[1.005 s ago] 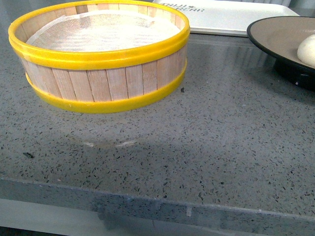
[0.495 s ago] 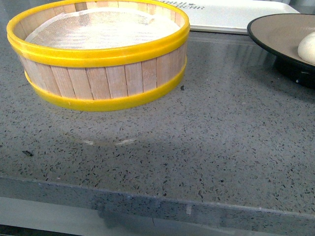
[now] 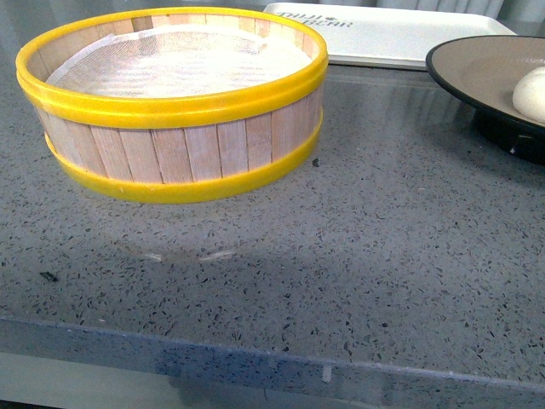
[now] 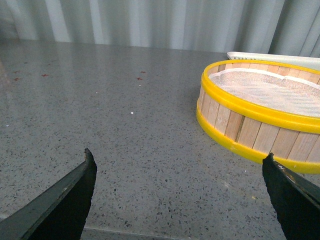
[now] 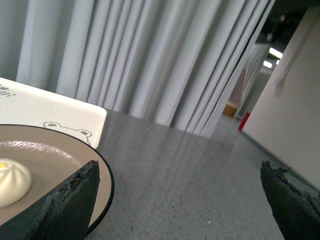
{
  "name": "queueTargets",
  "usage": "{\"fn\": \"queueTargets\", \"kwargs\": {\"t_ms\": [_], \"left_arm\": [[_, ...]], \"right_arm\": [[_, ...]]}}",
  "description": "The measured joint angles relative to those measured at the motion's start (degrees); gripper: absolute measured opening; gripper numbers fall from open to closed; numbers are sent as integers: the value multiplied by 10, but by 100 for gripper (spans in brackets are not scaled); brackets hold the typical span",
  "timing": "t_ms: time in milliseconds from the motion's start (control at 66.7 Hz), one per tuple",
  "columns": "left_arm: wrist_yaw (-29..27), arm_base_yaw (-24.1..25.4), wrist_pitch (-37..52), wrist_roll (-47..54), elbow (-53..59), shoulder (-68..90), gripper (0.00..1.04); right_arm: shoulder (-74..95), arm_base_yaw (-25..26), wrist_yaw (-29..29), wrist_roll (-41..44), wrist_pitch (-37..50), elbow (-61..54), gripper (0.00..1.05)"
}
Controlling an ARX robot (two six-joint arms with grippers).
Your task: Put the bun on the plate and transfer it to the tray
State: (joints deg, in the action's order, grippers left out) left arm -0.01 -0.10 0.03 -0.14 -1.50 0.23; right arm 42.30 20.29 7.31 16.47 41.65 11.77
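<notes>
The bun (image 3: 531, 92) sits on the plate (image 3: 477, 66) at the right of the desk (image 3: 383, 247), so loading looks done. The tray (image 3: 400, 36) lies just behind, handy as the plate's destination. The steamer basket (image 3: 187, 145) holds only its cloth. The right gripper (image 5: 178, 167), released and empty, faces the plate's rim, probably to grasp it. The left gripper (image 4: 179, 157), also released, hangs idle beside the basket.

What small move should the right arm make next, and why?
Probably bring the right gripper toward the rim of the plate to grip it. The bun already lies on the plate, the plate stands on the counter, not on the tray, and the gripper is open and empty.
</notes>
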Motion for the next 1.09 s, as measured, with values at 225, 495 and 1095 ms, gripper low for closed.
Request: {"fn": "queueTargets", "kwargs": {"t_ms": [225,495,1095], "left_arm": [[0,0,0,0,0,0,98],[0,0,0,0,0,0,98],[0,0,0,0,0,0,98]], "right_arm": [[210,121,174,-383,-188,193,96],[256,116,276,-629,-278,237,96],[343,65,299,-711,-262,237,96]]}}
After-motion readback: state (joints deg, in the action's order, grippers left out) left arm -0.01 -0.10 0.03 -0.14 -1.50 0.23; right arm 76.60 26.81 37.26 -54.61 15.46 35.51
